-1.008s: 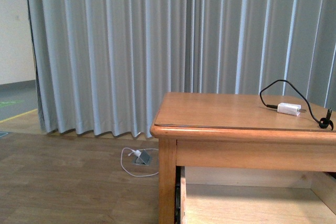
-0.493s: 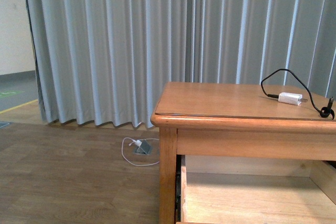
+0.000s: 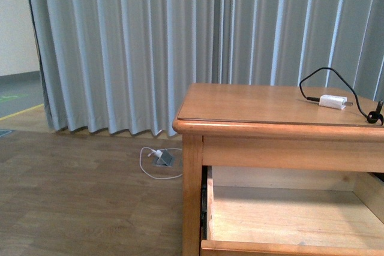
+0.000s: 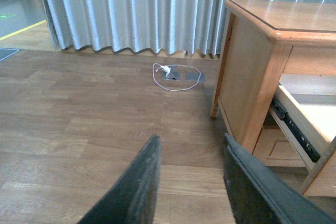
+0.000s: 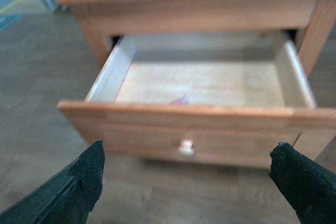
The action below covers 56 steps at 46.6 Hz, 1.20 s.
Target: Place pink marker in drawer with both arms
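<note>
Standing open from the honey-brown wooden dresser [image 3: 252, 148], the uppermost wooden drawer [image 5: 184, 111] shows one round pale knob [image 5: 185, 148]. The short bright-pink marker [image 5: 180, 99] is only a blurred pink streak on the drawer floor, near the front wall. Black right gripper [image 5: 187, 156]: jaws spread wide, empty. Black left gripper [image 4: 191, 145]: jaws apart, empty, above the brown plank floor [image 4: 79, 129] beside the dresser.

pink marker [image 5: 180, 99] in drawer [image 5: 210, 112], near front | charger plug [image 3: 332, 102] on dresser [image 3: 252, 103]

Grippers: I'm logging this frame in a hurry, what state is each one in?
Left gripper: open, holding nothing.
Right gripper: open wide, holding nothing.
</note>
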Available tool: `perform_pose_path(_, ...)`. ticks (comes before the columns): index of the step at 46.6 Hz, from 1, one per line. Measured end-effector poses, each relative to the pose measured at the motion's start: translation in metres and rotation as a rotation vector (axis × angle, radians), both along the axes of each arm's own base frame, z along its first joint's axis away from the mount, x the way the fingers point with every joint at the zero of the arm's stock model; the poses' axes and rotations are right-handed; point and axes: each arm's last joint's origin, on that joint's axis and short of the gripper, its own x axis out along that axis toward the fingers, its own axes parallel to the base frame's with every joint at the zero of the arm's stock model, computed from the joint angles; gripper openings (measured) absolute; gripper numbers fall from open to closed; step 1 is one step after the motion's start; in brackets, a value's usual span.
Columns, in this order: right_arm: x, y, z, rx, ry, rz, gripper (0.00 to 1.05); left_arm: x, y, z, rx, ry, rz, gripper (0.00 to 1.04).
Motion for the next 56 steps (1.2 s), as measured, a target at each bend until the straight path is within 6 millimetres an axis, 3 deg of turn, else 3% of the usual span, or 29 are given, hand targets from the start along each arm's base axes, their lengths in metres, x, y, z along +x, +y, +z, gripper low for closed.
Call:
perform_pose_path(3,0.002,0.001,0.003,-0.002,-0.04,-0.025,0.96,0.0,0.0,0.0,0.0,0.0,0.001,0.55)
perform_pose_path(16,0.037,0.004,-0.021,-0.01,0.275,0.109,0.96,0.0,0.0,0.0,0.001,0.0,0.001,1.01)
perform_pose_path(27,0.091,-0.003,-0.062,-0.082,0.422,0.074,0.96,0.0,0.0,0.0,0.0,0.0,0.001,0.99)
perform_pose_path(56,0.193,0.012,-0.09,-0.071,0.316,-0.022,0.96,0.0,0.0,0.0,0.0,0.0,0.001,0.99)
